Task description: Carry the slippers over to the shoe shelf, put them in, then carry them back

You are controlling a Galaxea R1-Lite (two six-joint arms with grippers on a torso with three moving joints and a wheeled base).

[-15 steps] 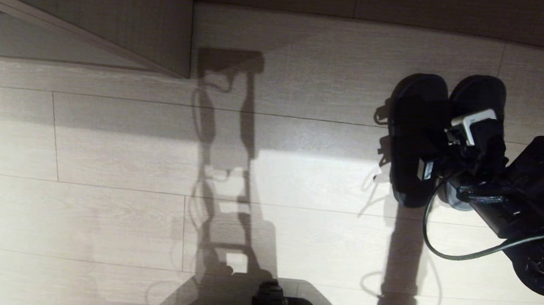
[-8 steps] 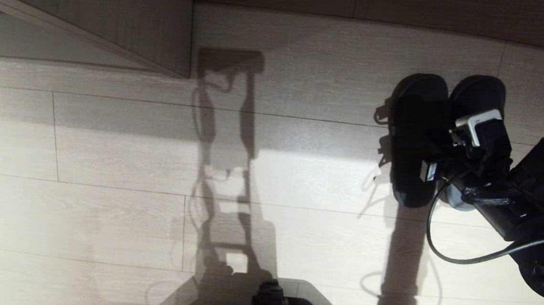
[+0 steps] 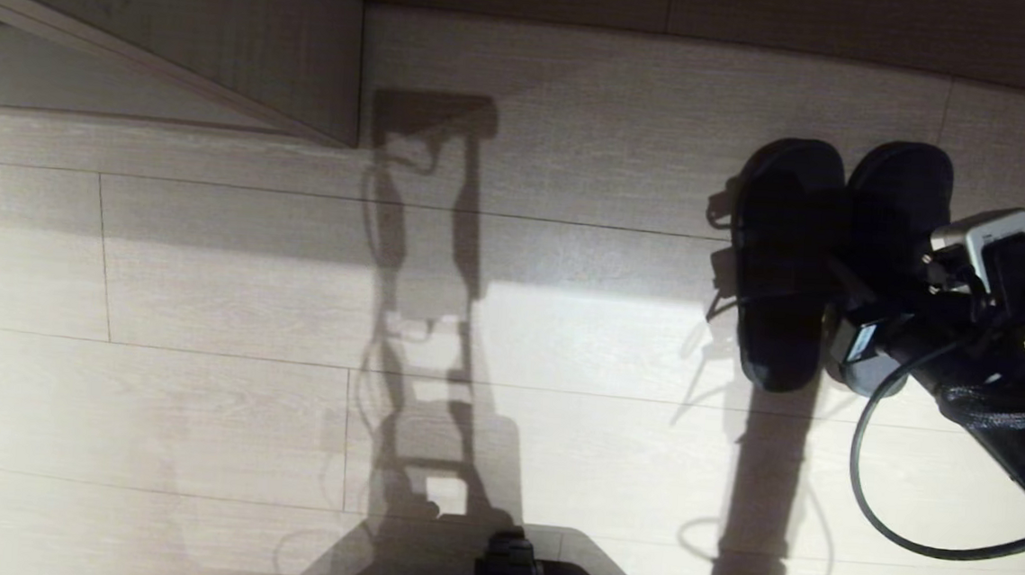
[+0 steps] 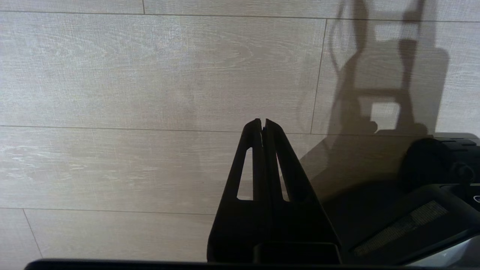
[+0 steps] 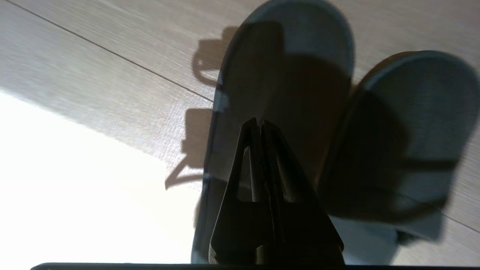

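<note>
Since 1 second ago the right gripper (image 5: pixel 258 125), fingers pressed together and holding nothing, has drawn back from over the slippers (image 3: pixel 789 262), which lie on the floor (image 3: pixel 205 302); its tips are visible in the head view.

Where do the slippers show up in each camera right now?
Head view: slippers on the floor at upper right, side by side, beside the right hand.
Left wrist view: not in it.
Right wrist view: slippers just beyond the shut right hand.
Shared landmark: the floor's plank seam.
</note>
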